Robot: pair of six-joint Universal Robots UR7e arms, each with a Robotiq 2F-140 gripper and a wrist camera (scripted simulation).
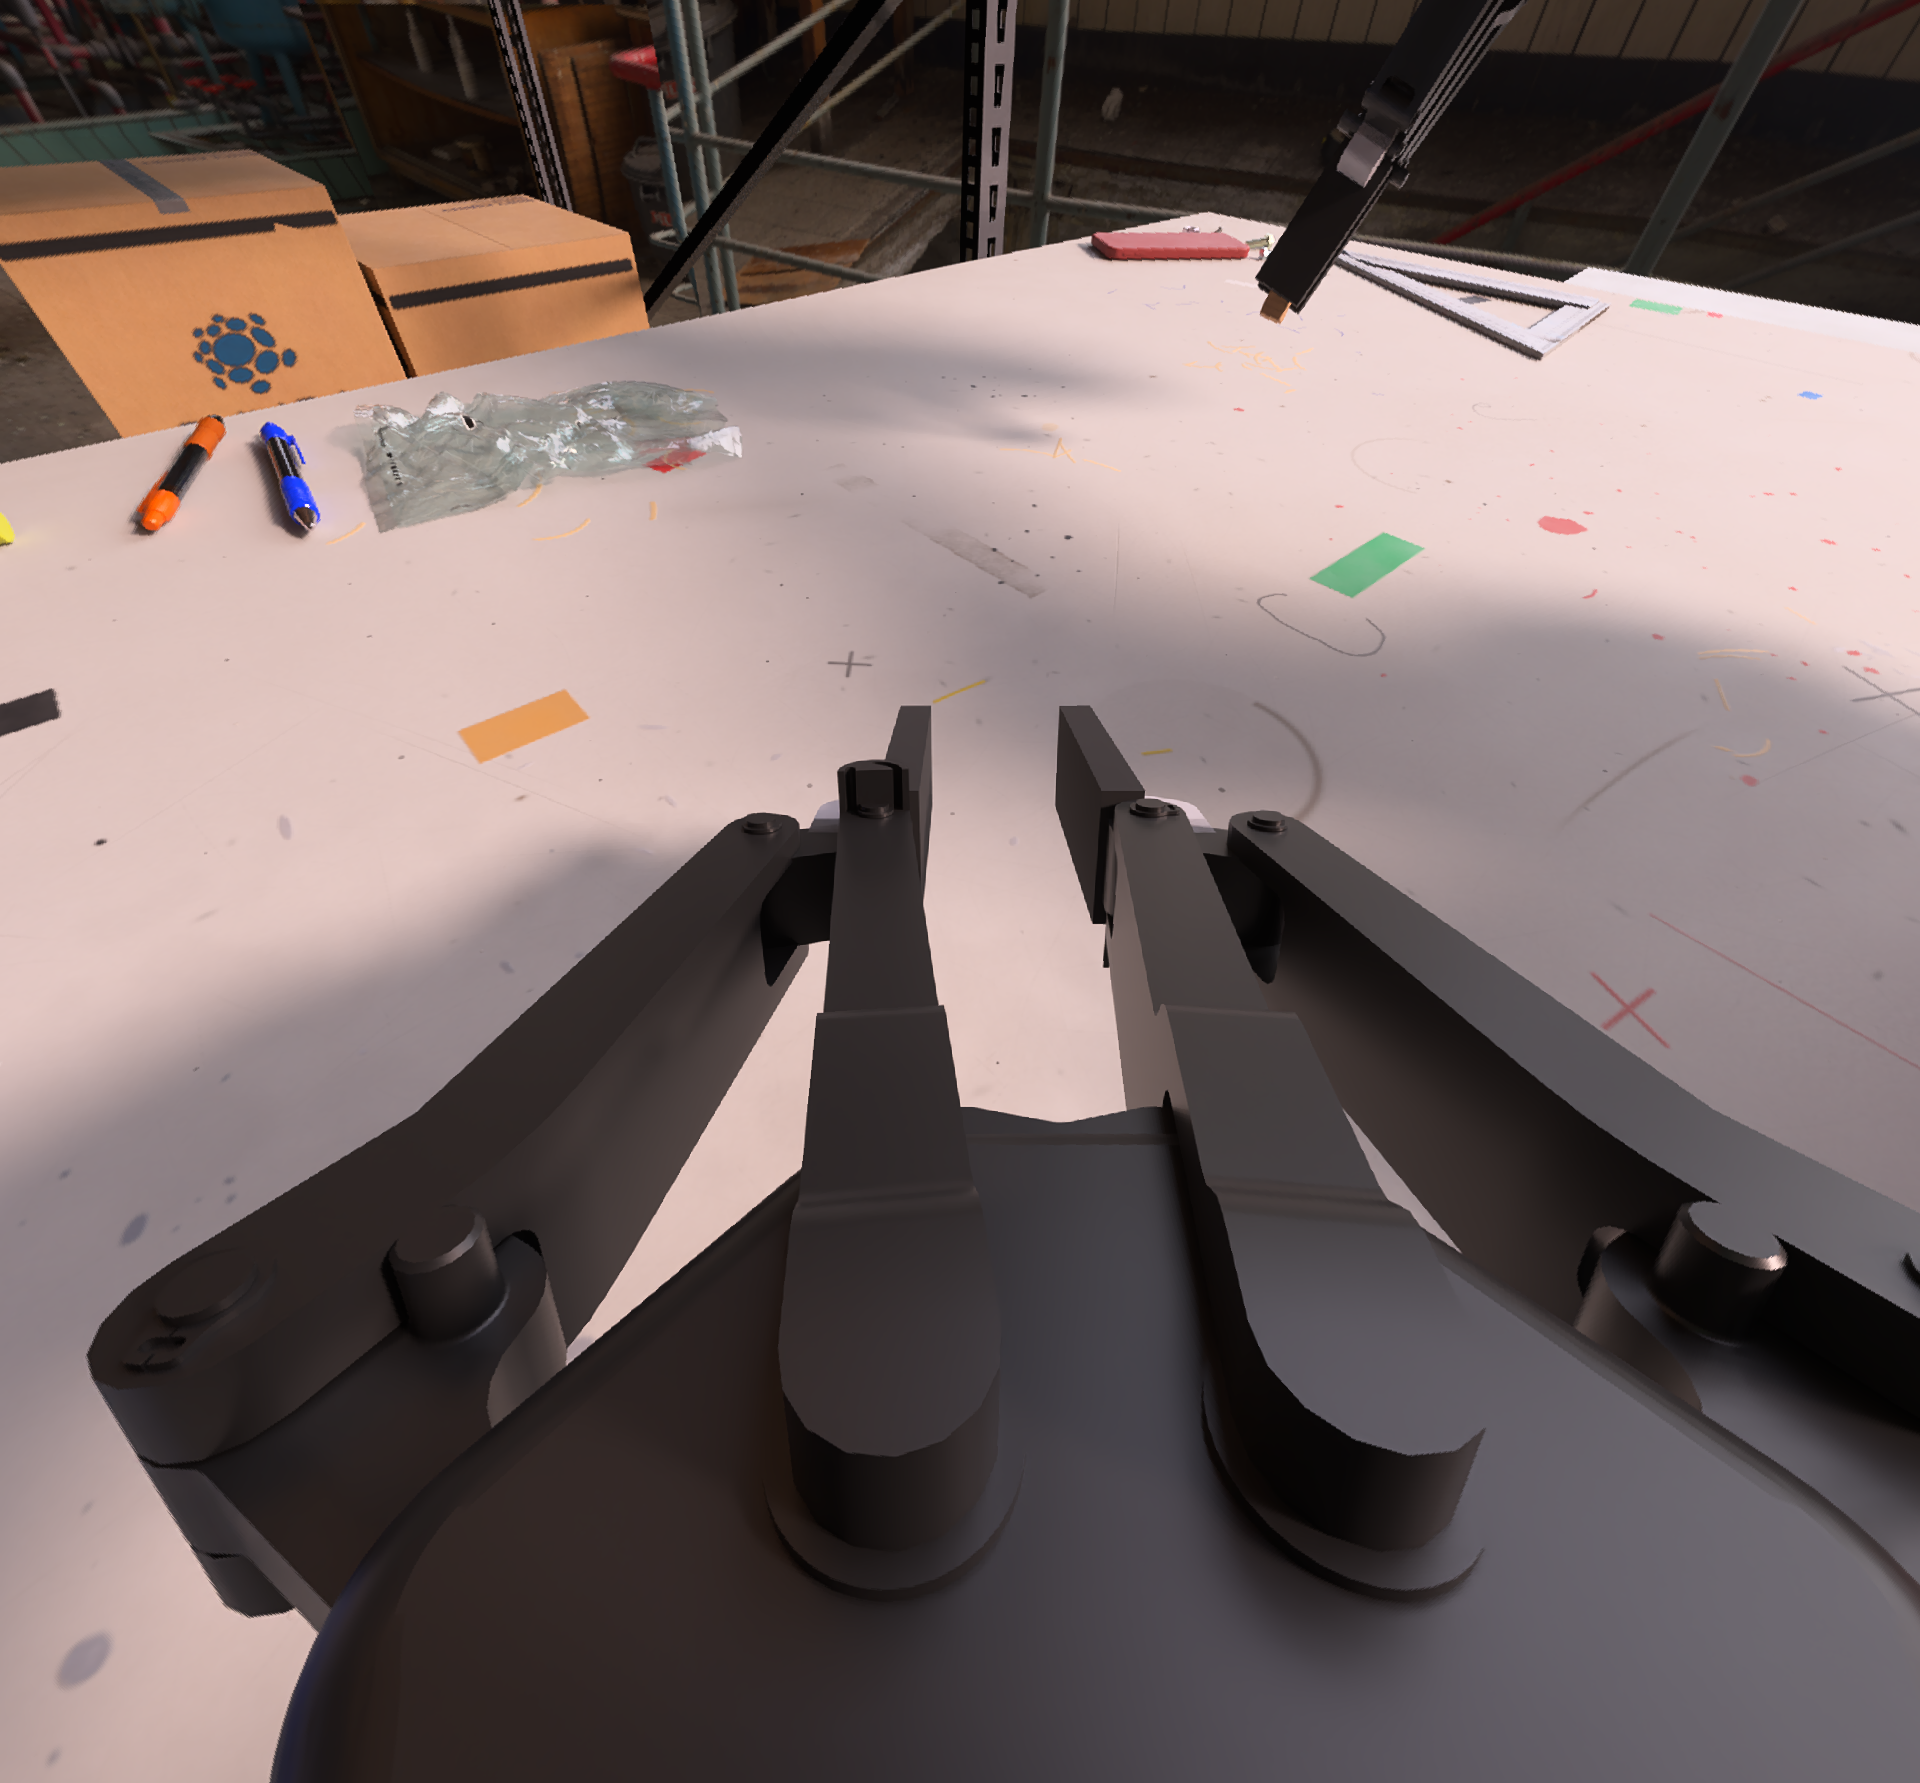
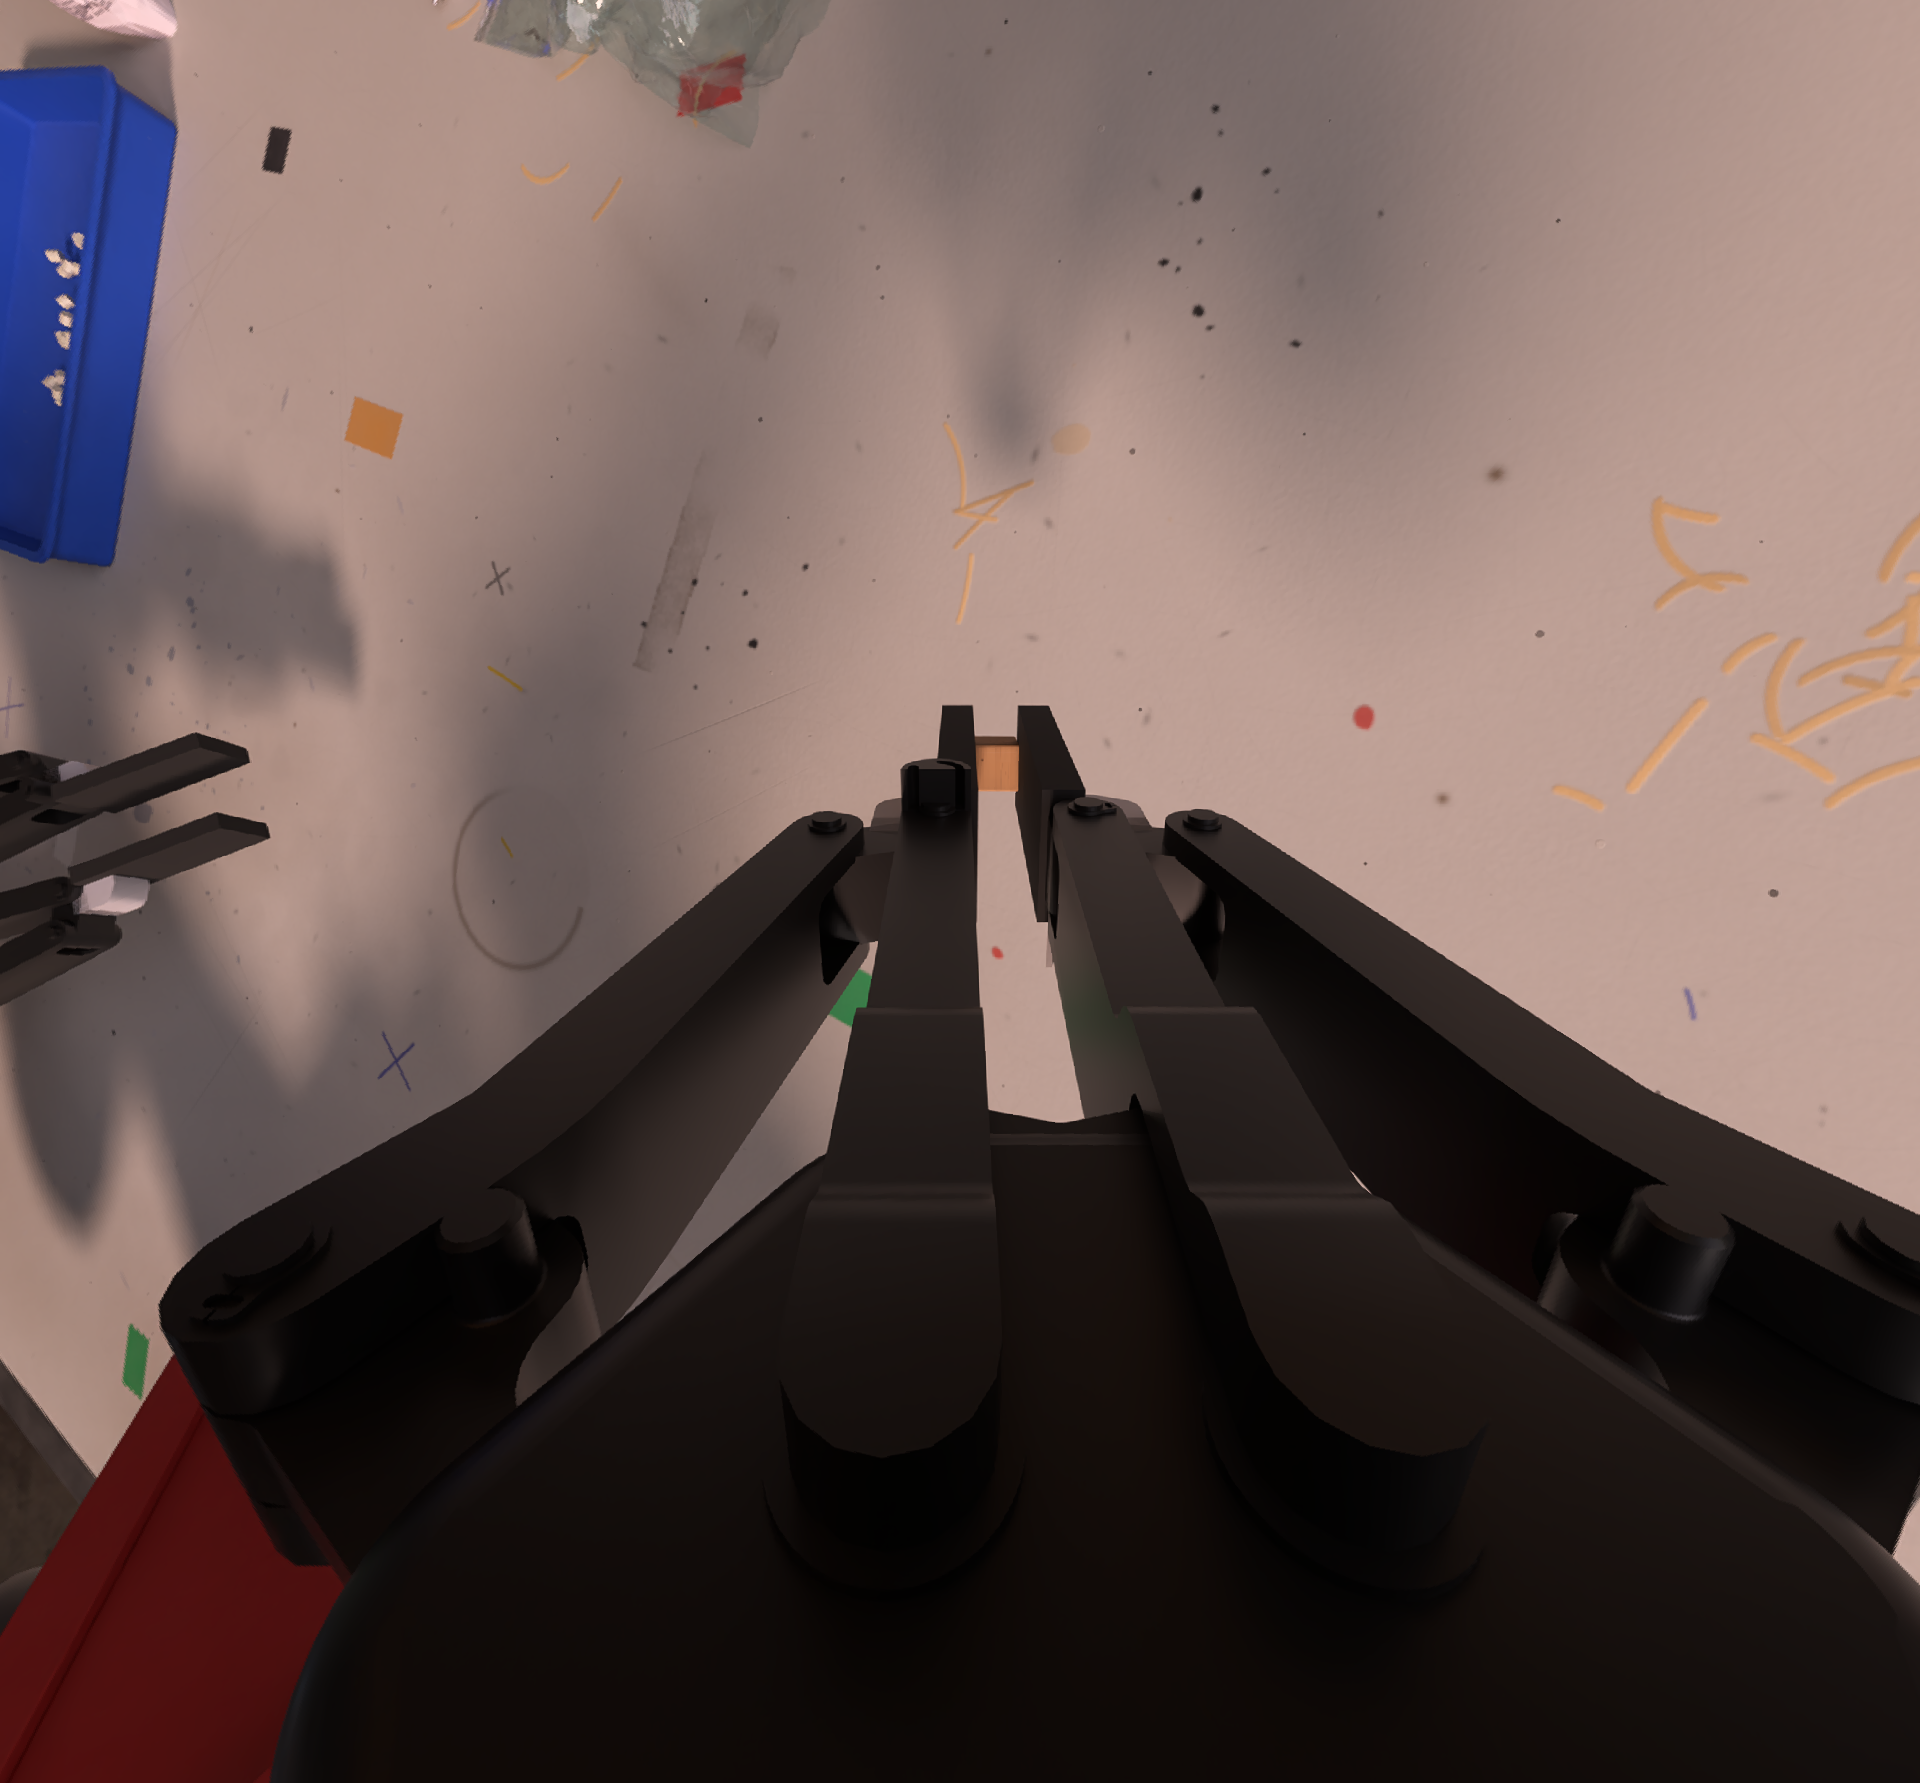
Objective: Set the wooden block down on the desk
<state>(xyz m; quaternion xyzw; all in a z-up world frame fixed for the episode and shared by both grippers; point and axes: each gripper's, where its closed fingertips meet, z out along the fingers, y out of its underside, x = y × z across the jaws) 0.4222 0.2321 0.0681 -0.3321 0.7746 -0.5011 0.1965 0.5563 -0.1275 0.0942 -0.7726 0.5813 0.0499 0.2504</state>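
Note:
A small light-brown wooden block (image 2: 997, 763) sits pinched between the tips of my right gripper (image 2: 995, 731), which is shut on it and points down at the pale desk (image 2: 1247, 383) from well above. In the left wrist view the same gripper (image 1: 1280, 294) hangs at the far right of the desk with the block (image 1: 1276, 310) sticking out below its tips, off the surface. My left gripper (image 1: 992, 731) is open and empty, low over the desk's middle. It also shows at the left edge of the right wrist view (image 2: 244, 793).
An orange marker (image 1: 179, 474), a blue pen (image 1: 289, 476) and a crumpled clear plastic bag (image 1: 540, 450) lie at the far left. A red case (image 1: 1169, 245) and a grey triangle ruler (image 1: 1475, 299) lie at the far edge. A blue bin (image 2: 73, 310) stands at the side. Two cardboard boxes (image 1: 208, 279) stand beyond the desk.

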